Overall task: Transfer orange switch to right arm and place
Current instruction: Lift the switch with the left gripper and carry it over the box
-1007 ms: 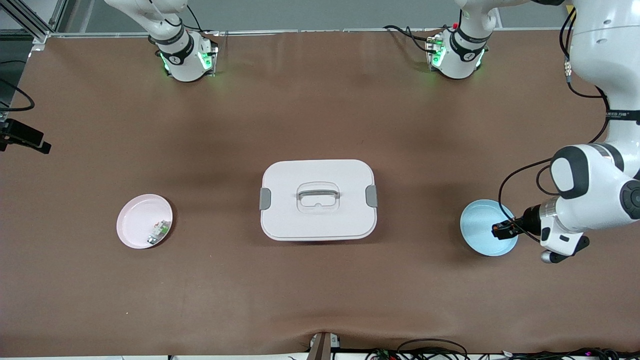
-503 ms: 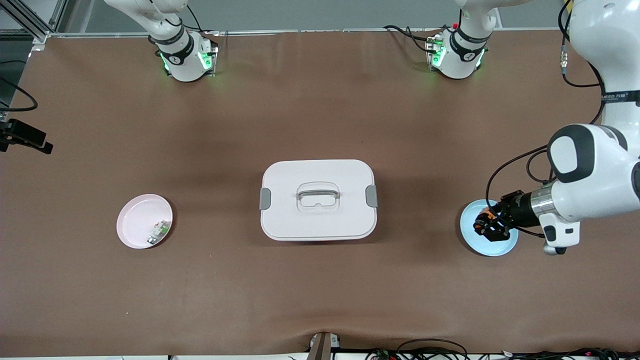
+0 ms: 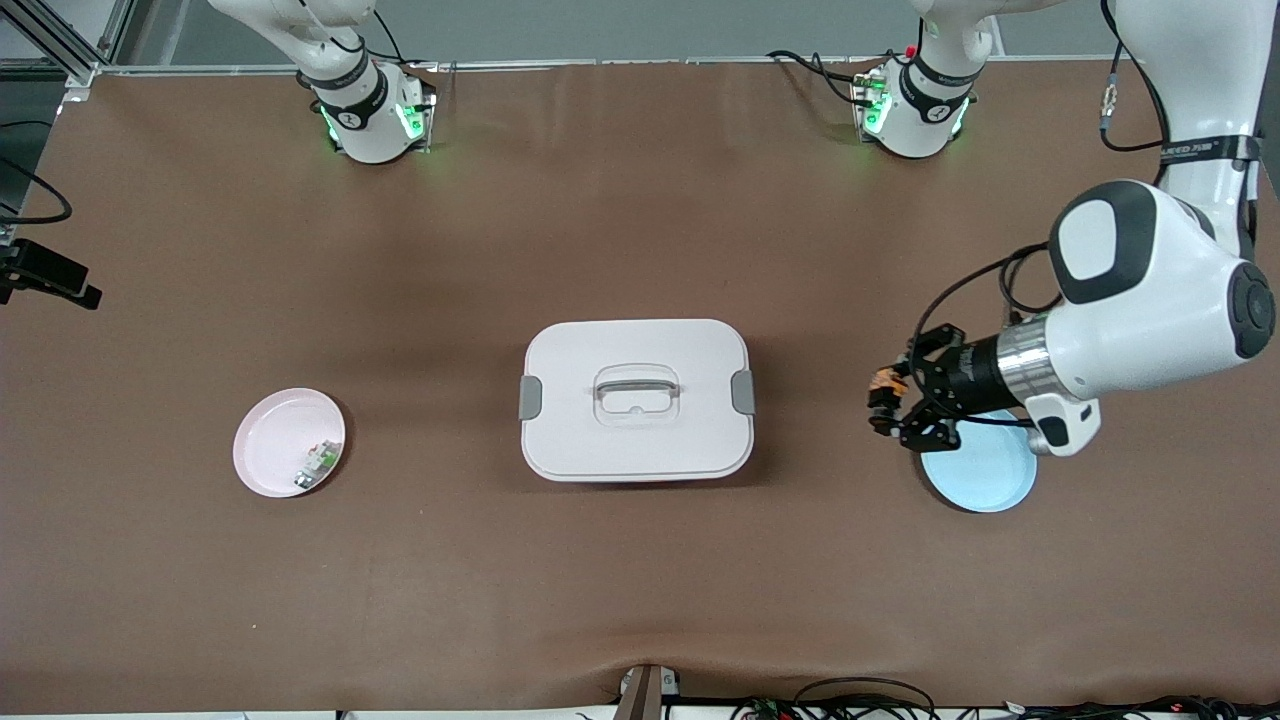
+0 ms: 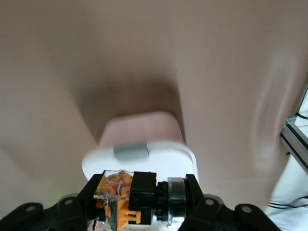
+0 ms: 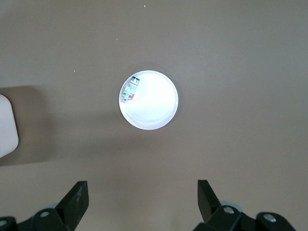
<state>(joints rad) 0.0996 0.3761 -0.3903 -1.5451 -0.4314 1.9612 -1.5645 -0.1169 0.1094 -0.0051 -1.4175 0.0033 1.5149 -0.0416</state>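
Note:
My left gripper [image 3: 884,402] is shut on the orange switch [image 3: 884,381], a tiny black part with orange sections. It holds the switch in the air over the bare table between the blue plate [image 3: 985,473] and the white box [image 3: 636,400]. In the left wrist view the switch [image 4: 139,197] lies sideways between the fingers [image 4: 91,190], its round cap at one end, with the white box [image 4: 166,156] ahead. My right gripper [image 5: 143,199] is open and empty, high over the table above the pink plate [image 5: 156,103]. It shows at the left edge of the front view.
The pink plate [image 3: 268,455] toward the right arm's end holds a small white-and-green part [image 3: 318,465]. The white lidded box with grey clips and a handle stands mid-table. The blue plate is empty. Brown table surface lies all around.
My left gripper has risen from the blue plate with the orange switch in it and moved toward the white box. The right arm's view gives no earlier frame.

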